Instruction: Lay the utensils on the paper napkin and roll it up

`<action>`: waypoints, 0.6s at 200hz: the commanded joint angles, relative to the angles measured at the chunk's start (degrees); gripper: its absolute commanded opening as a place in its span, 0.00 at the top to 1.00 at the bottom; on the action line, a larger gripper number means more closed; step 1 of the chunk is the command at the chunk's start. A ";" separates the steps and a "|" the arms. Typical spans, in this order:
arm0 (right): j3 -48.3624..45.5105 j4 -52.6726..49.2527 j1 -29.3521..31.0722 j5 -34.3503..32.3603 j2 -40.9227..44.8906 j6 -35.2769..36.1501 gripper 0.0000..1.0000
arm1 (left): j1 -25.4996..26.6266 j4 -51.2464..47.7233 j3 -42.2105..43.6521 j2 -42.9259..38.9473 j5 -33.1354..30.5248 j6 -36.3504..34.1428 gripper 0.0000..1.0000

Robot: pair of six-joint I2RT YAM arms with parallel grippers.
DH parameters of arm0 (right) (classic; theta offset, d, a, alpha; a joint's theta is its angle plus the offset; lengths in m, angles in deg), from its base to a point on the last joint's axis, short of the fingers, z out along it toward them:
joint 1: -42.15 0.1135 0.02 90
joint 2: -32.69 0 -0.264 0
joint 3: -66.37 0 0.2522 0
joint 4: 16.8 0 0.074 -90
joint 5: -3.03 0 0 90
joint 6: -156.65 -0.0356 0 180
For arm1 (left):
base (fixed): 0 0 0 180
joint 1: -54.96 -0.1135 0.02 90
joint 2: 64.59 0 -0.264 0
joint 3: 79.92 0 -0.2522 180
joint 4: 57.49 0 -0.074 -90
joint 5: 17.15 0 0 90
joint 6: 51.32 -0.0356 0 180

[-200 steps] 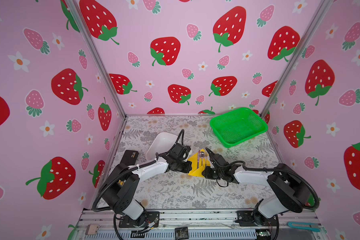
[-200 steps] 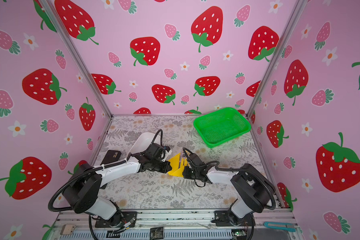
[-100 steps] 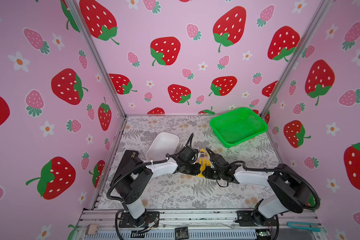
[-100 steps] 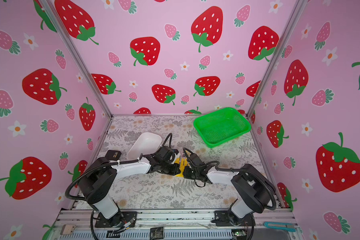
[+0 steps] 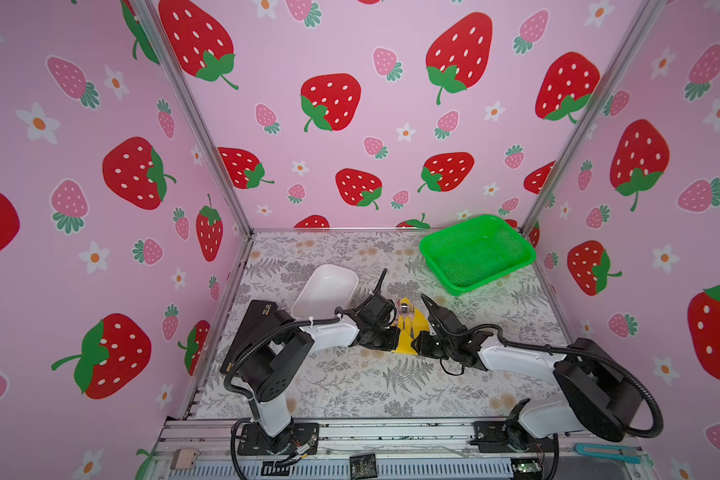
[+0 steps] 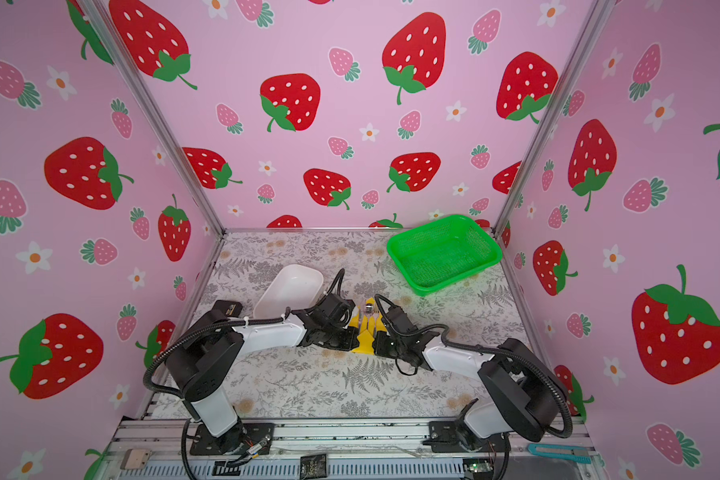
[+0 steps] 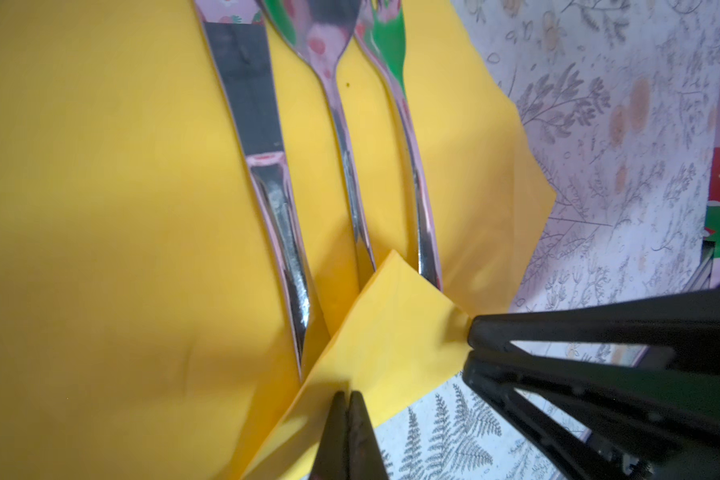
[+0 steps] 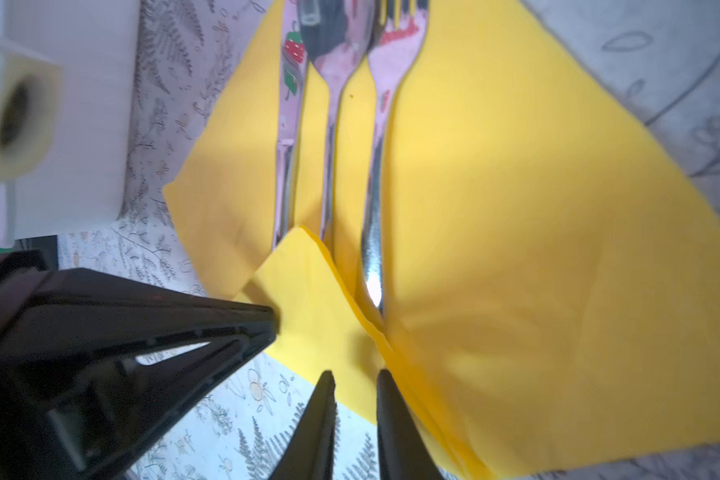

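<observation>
Three utensils (image 7: 350, 187) lie on the yellow napkin (image 7: 121, 208), left jaws pinch its folded corner, right jaws sit slightly apart there, so it seems best to roll slowly and keep the paper tight.

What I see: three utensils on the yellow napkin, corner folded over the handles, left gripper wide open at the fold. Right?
One error: the left gripper is shut on the fold, not wide open; the left wrist view shows it. Three utensils do lie on the yellow napkin, corner folded over the handles.
</observation>
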 commanded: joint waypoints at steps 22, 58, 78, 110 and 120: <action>-1.29 -2.70 -0.11 -1.27 -0.04 0.66 0.79 | 0.20 -0.81 -0.65 -0.65 -1.49 1.13 1.00; -1.24 -3.00 -0.05 -1.74 -0.52 0.75 0.79 | 1.69 -0.80 -1.54 -3.38 0.04 -1.00 0.96; -1.37 -3.20 -0.13 -2.03 -0.41 0.60 0.80 | 3.09 -0.92 -2.34 -4.37 0.85 -2.44 0.96; -1.46 -3.10 -0.12 -2.17 -0.27 0.65 0.80 | 4.74 -1.82 -4.78 -2.11 1.74 -2.29 0.95; -1.46 -2.95 -0.04 -2.17 -0.23 0.83 0.79 | 5.07 -2.03 -5.42 -1.08 1.69 -1.81 0.96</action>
